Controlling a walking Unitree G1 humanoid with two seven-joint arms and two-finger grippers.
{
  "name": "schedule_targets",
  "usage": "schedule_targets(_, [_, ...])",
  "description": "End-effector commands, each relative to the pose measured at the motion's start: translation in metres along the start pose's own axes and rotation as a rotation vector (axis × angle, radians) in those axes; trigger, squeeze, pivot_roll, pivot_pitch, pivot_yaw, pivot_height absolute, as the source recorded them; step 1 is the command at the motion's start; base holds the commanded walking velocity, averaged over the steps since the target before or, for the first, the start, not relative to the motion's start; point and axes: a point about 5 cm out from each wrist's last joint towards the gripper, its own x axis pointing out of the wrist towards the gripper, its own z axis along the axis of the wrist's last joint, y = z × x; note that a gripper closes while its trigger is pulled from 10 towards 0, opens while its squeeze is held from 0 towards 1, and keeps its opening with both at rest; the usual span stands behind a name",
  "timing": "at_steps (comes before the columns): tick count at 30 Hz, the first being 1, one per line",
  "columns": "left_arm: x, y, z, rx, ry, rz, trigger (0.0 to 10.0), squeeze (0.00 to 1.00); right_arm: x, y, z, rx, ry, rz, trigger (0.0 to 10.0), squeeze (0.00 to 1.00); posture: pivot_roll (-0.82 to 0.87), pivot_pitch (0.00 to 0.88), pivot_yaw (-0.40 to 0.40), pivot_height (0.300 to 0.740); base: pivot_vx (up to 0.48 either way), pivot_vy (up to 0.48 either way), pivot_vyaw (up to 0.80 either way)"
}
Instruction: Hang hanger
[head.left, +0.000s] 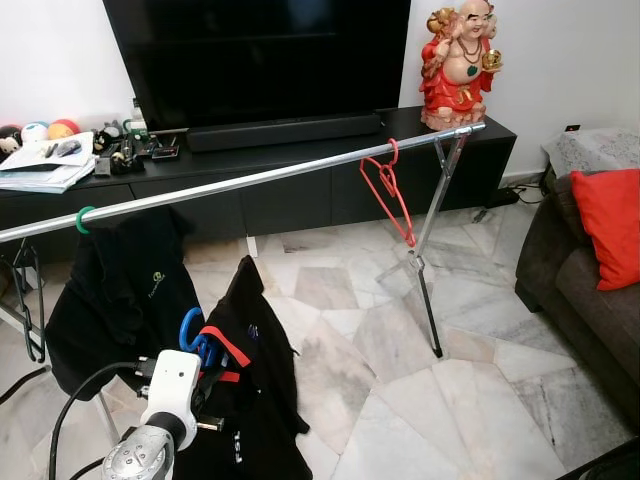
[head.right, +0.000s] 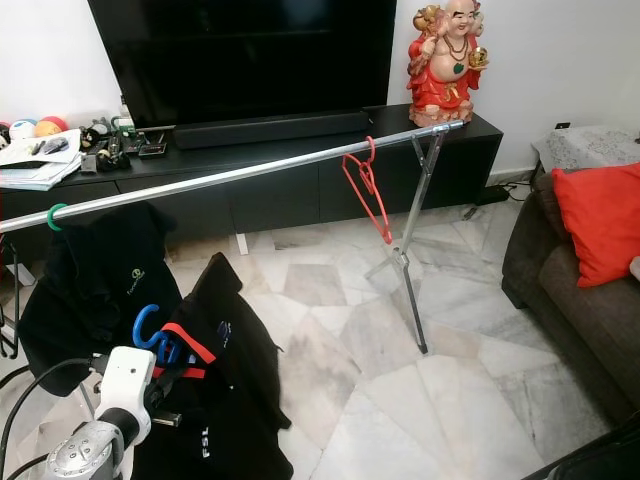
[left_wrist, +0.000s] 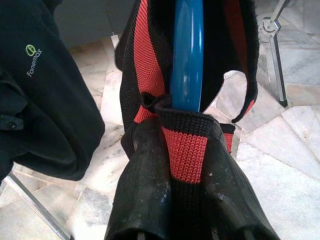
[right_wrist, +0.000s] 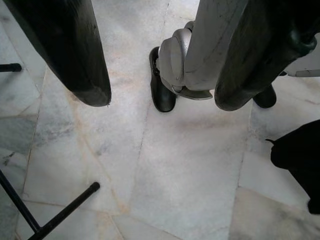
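My worry is the hook: the blue hanger (head.left: 192, 332) I carry sits well below the silver rail (head.left: 250, 181), and the black jacket with red trim (head.left: 245, 380) drapes heavily off it, so as I lift, the cloth could swing and drag the hook off line, or it could brush the black shirt (head.left: 125, 290) already hanging from the green hook (head.left: 83, 218) just beside my path. My grip is another risk. In the left wrist view my left pincer (left_wrist: 187, 165) is clamped on the knitted red and black collar around the hanger's blue neck (left_wrist: 187, 55), so I judge that I am pinching fabric as much as plastic; if the knit slides, the hanger could twist or drop out of the garment onto the marble floor (head.left: 400, 380). The rail also slopes up towards the red hanger (head.left: 388, 190) near its far stand, so a hook set carelessly might slide. The blue hook rises straight out from between my fingers, just beyond their tips, pointing up towards the rail. My right pincer (right_wrist: 155, 75) hangs idle, fingers apart, holding nothing, above the floor by my own foot (right_wrist: 162, 85).
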Motion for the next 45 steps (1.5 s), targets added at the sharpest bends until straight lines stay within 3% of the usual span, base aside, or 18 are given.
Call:
schedule_targets(1, [0.001, 0.003, 0.011, 0.004, -0.043, 0.002, 10.0, 0.0, 0.0, 0.001, -0.002, -0.002, 0.004, 0.004, 10.0, 0.0, -0.06, 0.0, 0.064, 0.74, 0.334, 0.0, 0.0])
schedule_targets(37, [0.007, -0.002, 0.013, 0.026, -0.025, -0.004, 10.0, 0.0, 0.001, 0.004, 0.003, -0.016, -0.005, 0.016, 10.0, 0.0, -0.04, 0.0, 0.047, 0.74, 0.373, 0.0, 0.0])
schedule_targets(45, [0.007, -0.001, 0.002, 0.041, 0.026, 0.01, 10.0, 0.0, 0.001, 0.005, 0.004, -0.044, 0.0, 0.031, 10.0, 0.0, -0.04, 0.0, 0.036, 0.74, 0.16, 0.0, 0.0])
